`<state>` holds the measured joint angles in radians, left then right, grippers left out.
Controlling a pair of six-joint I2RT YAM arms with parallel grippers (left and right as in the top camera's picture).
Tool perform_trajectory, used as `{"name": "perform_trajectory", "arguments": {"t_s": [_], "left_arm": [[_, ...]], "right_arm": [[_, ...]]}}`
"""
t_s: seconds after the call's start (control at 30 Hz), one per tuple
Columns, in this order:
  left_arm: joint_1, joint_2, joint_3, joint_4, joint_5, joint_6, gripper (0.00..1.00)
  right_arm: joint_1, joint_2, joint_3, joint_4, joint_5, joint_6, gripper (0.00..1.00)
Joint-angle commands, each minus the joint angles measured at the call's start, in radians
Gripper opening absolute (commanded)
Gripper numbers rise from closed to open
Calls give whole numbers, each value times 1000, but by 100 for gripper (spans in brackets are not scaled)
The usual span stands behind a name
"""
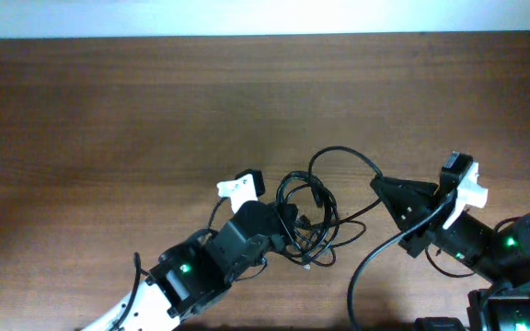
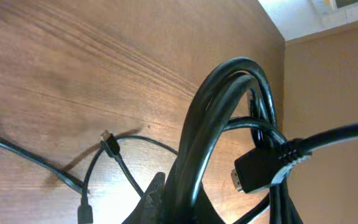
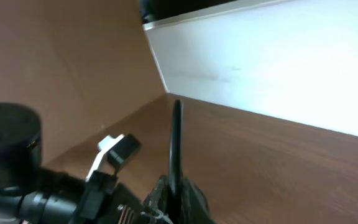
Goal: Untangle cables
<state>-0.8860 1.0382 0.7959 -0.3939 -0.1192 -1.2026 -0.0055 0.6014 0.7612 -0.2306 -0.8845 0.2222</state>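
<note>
A tangle of thin black cables [image 1: 313, 213] hangs over the table's front centre, and one loop [image 1: 339, 152] arches toward the right. My left gripper [image 1: 287, 221] is shut on the tangle's left side. In the left wrist view a doubled loop of cable [image 2: 222, 106] rises from between the jaws [image 2: 188, 202], with a black plug [image 2: 258, 172] beside it and a small plug [image 2: 107, 144] on the wood. My right gripper [image 1: 379, 184] is shut on the end of the arching loop. In the right wrist view that cable [image 3: 176, 140] stands up out of the closed fingers [image 3: 194, 196].
A thicker black arm cable [image 1: 368, 265] runs from the right arm toward the front edge. The left arm [image 3: 8, 158] fills the lower left of the right wrist view. The brown table [image 1: 136, 110] stretches back to a white wall [image 1: 265, 14].
</note>
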Motion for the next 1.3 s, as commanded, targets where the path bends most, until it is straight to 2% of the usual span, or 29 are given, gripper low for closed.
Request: {"name": "perform_trajectory", "arguments": {"t_s": [0.0,0.17,0.3,0.4,0.57,0.73,0.87,0.93,0.97,1.0,1.03,1.07,1.13,1.17,1.23,1.27], "left_arm": [[3,5,5,-8,45,-39,0],[3,5,5,-9,151,-72,0],[3,5,5,-10,169,-343,0],[3,5,5,-10,169,-474,0],[3,4,5,-8,127,-477,0],[3,-79,5,-1,-13,-476,0],[3,-173,5,-1,-111,-415,0],[3,-212,5,3,-158,-323,0],[3,-227,5,51,-166,-174,0],[3,-228,5,117,-166,8,0],[3,-228,5,143,-166,96,0],[3,-228,5,150,-166,136,0],[3,-228,5,150,-165,188,0],[3,-228,5,150,-166,188,0],[3,-228,5,149,-166,189,0],[3,-228,5,150,-165,255,0]], "right_arm": [[-1,-5,15,14,131,51,4],[-1,-5,15,14,214,123,4],[-1,-5,15,7,270,162,4],[-1,-5,15,-40,337,179,4],[-1,-5,15,-169,359,179,4],[-1,-5,15,-383,452,179,4],[-1,-5,15,-509,452,178,4],[-1,-5,15,-549,452,175,4],[-1,-5,15,-574,451,175,4],[-1,-5,15,-583,451,175,10],[-1,-5,15,-583,448,176,21],[-1,-5,15,-586,448,176,33],[-1,-5,15,-586,448,175,48],[-1,-5,15,-586,448,175,52],[-1,-5,15,-586,448,175,53],[-1,-5,15,-585,448,175,54]]}}
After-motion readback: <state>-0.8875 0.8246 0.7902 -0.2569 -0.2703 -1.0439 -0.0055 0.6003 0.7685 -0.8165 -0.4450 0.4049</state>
